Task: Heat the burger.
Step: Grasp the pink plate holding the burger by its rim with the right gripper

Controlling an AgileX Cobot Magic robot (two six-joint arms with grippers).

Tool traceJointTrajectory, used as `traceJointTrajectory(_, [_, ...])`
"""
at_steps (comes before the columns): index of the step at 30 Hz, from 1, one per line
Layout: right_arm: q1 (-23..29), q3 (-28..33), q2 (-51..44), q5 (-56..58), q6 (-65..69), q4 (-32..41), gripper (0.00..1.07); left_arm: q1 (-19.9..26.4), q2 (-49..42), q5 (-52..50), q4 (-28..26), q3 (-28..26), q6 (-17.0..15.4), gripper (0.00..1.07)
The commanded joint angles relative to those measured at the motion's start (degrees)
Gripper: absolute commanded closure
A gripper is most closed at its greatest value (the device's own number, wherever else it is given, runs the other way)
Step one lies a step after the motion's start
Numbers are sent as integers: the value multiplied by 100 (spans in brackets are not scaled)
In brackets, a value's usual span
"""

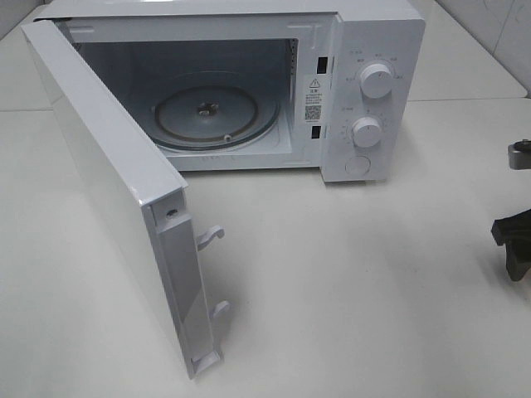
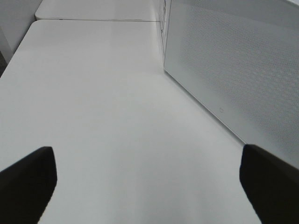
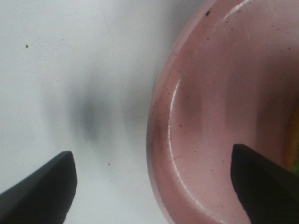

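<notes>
Microwave (image 1: 249, 83) door (image 1: 108, 191) swung wide over table (image 1: 373, 274) L side, glass turntable (image 1: 211, 116) inside, open tabletop in front & R, L gripper (image 2: 145, 154) released wide beside door, R gripper (image 3: 152, 154) spread, grasping nothing, straddling pink plate (image 3: 224, 93) rim, yellow-green sliver (image 3: 294, 140) at plate's edge, can't tell if burger.

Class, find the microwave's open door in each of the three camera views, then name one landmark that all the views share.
Exterior high: the microwave door stands swung open in the left foreground.
Left wrist: the door shows its dotted face, rising close by from the table.
Right wrist: not in it; a pink plate fills much of the view.
Shared landmark: the white table, seen in all three.
</notes>
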Motion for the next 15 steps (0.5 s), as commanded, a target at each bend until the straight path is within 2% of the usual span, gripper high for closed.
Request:
traceJointTrajectory(1, [-23, -34, 126, -109, 40, -17, 24, 11, -86, -52, -34, -6, -11, 4])
traceJointTrajectory(13, [-23, -17, 470, -304, 52, -57, 27, 11, -86, -52, -34, -6, -11, 4])
traceJointTrajectory(15, [-23, -17, 498, -304, 52, -57, 32, 11, -86, -52, -34, -6, -11, 4])
